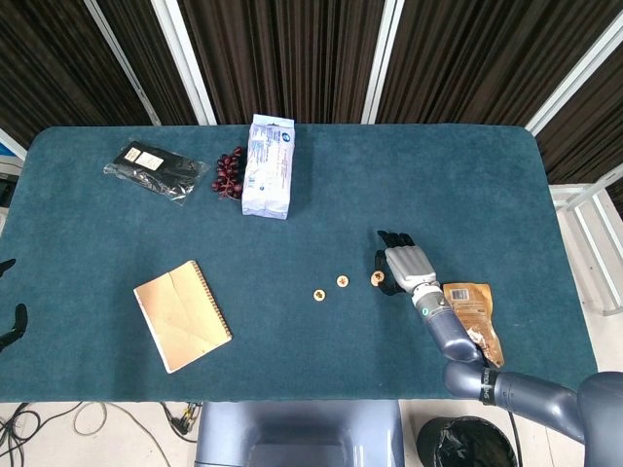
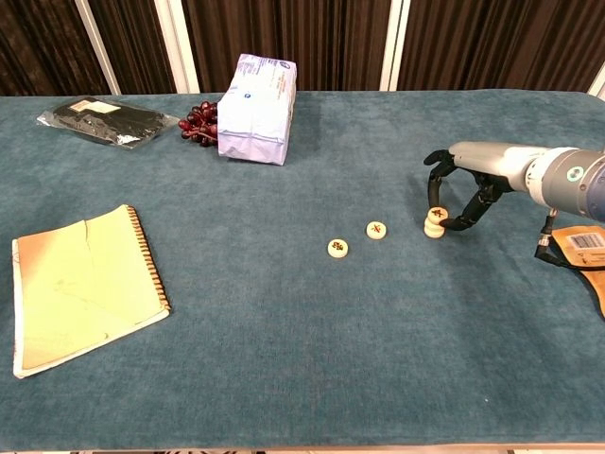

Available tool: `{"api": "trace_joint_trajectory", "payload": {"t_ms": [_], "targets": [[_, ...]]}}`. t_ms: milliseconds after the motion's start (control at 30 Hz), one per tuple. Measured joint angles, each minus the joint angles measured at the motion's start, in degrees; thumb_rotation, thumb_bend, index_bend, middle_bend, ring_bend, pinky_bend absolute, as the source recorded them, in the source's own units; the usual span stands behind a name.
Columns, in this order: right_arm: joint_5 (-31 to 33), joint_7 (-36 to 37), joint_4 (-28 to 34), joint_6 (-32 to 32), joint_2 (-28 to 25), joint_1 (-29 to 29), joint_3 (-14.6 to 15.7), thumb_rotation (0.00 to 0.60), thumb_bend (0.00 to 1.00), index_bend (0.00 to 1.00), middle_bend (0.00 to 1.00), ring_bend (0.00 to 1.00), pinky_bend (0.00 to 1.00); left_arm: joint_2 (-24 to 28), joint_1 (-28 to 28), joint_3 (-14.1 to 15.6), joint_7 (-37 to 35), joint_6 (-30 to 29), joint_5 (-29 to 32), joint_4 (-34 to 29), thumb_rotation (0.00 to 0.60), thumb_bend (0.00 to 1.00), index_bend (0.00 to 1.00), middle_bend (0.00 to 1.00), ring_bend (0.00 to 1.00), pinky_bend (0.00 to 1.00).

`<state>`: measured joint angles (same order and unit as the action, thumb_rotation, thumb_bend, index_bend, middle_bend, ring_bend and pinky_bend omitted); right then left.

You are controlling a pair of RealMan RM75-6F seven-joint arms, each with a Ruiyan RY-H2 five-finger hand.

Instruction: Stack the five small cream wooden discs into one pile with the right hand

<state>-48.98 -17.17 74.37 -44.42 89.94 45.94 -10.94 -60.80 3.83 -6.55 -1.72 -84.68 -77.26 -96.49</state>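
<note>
A short pile of cream wooden discs (image 2: 435, 221) stands right of the table's middle, also seen in the head view as the pile (image 1: 377, 278). My right hand (image 2: 465, 189) arches over it, thumb on the right side and a fingertip against the left side, gripping the pile. Two single discs lie flat to the left: one disc (image 2: 376, 229) close by, and the other disc (image 2: 338, 248) a little further and nearer the front edge. Of my left hand (image 1: 10, 326) only dark fingertips show at the left edge of the head view.
A brown snack pouch (image 2: 579, 248) lies just right of my right forearm. A yellow spiral notebook (image 2: 80, 284) sits front left. At the back left are a white tissue pack (image 2: 257, 110), dark grapes (image 2: 197, 123) and a black packet (image 2: 106, 121).
</note>
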Motion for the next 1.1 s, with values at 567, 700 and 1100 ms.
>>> {"api": "trace_joint_trajectory", "payload": {"t_ms": [567, 700, 1100], "targets": [[0.49, -0.08, 0.11, -0.05, 0.01, 0.29, 0.33, 0.600, 0.41, 0.54, 0.00, 0.00, 0.00, -0.06, 0.03, 0.00, 0.06, 0.04, 0.00, 0.12, 0.600, 0.49, 0.17, 0.00, 0.00, 0.00], [0.77, -0.32, 0.33, -0.06, -0.12, 0.39, 0.42, 0.600, 0.41, 0.53, 0.00, 0.00, 0.00, -0.07, 0.04, 0.03, 0.26, -0.02, -0.10, 0.22, 0.600, 0.49, 0.17, 0.00, 0.00, 0.00], [1.93, -0.77, 0.80, -0.08, -0.36, 0.64, 0.49, 0.600, 0.41, 0.51, 0.00, 0.00, 0.00, -0.16, 0.03, 0.00, 0.62, -0.28, -0.23, 0.35, 0.600, 0.49, 0.17, 0.00, 0.00, 0.00]]}}
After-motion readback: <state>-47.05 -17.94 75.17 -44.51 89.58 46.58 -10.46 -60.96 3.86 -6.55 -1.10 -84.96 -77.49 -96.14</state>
